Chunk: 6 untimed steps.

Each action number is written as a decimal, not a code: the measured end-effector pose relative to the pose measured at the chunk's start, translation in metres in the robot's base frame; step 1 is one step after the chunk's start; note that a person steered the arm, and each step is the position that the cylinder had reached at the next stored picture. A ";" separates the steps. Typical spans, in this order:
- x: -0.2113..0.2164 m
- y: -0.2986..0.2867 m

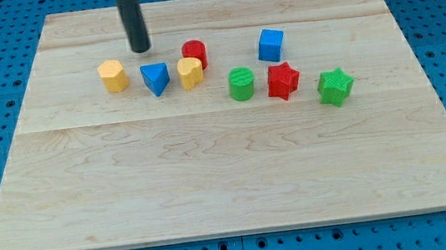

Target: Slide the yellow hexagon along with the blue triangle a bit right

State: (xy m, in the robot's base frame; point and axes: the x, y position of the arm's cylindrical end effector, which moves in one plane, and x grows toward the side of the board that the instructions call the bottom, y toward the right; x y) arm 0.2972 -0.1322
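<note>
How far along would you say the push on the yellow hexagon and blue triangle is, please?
Nothing looks done yet: the yellow hexagon and blue triangle sit apart. My tip stands just above the gap between them, touching neither. Left: get to the hexagon's left and push both right.

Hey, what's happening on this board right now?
My tip sits near the view's top left, just above the gap between the yellow hexagon and the blue triangle, touching neither. The job is to slide those two a bit right. A yellow block and red cylinder lie right of the triangle.
</note>
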 end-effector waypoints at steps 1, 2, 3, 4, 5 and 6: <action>0.029 -0.023; 0.042 -0.051; 0.043 -0.079; 0.055 -0.088; 0.078 -0.073; 0.083 -0.039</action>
